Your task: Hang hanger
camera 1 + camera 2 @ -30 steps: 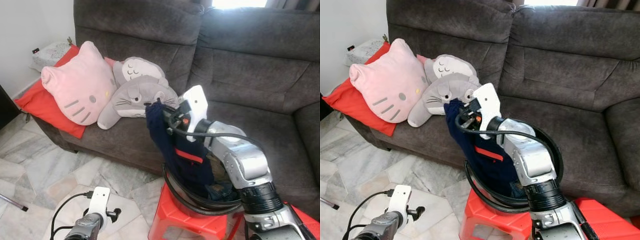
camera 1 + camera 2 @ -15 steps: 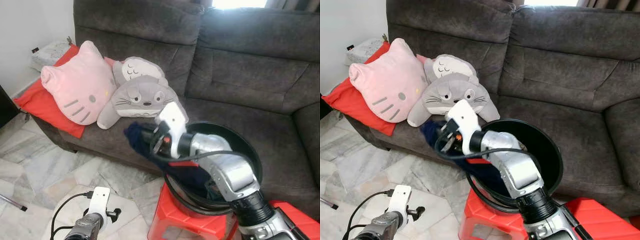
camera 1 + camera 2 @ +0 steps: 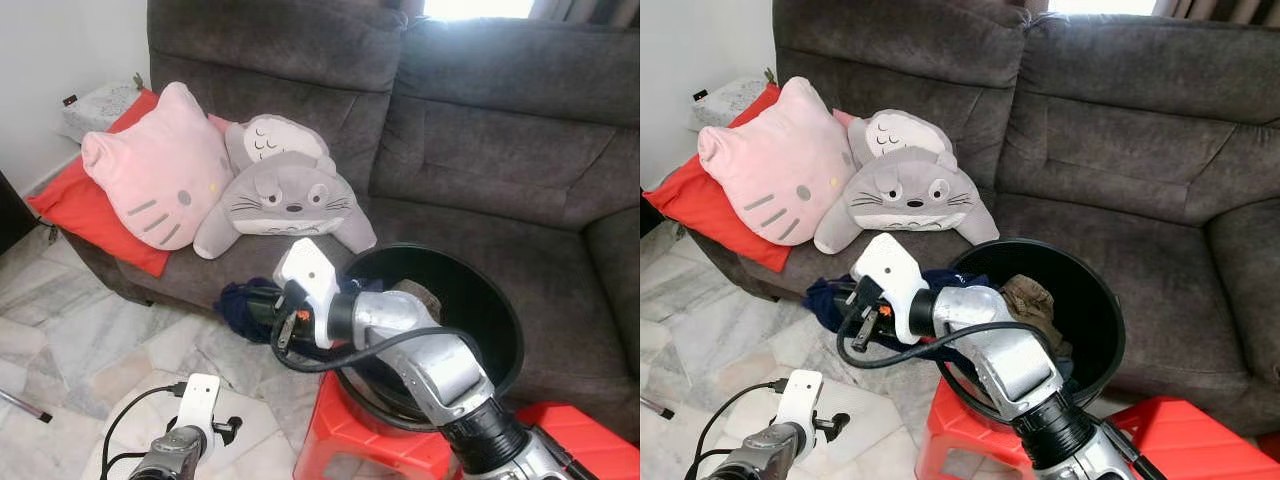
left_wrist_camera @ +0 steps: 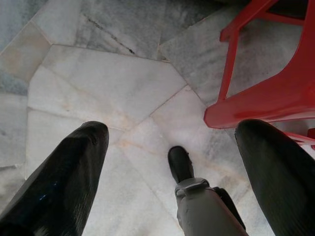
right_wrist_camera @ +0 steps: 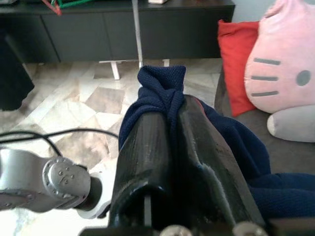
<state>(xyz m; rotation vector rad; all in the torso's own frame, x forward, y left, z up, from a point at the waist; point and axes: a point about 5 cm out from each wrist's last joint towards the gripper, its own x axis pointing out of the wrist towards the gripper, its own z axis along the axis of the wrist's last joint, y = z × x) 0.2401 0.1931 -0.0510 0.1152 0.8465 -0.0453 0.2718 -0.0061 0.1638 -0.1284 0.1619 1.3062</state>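
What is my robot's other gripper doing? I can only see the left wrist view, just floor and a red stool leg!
Observer: The right gripper is shut on a navy blue garment.
Operator: Where did that come from?
Observer: Can't say for sure, but the garment trails over the rim of a black bucket that sits on your red stool.
Operator: Is the bucket empty now?
Observer: No, a brown cloth lies inside it.
Operator: What's behind the bucket?
Observer: A dark grey sofa with a pink cat cushion and a grey Totoro plush.
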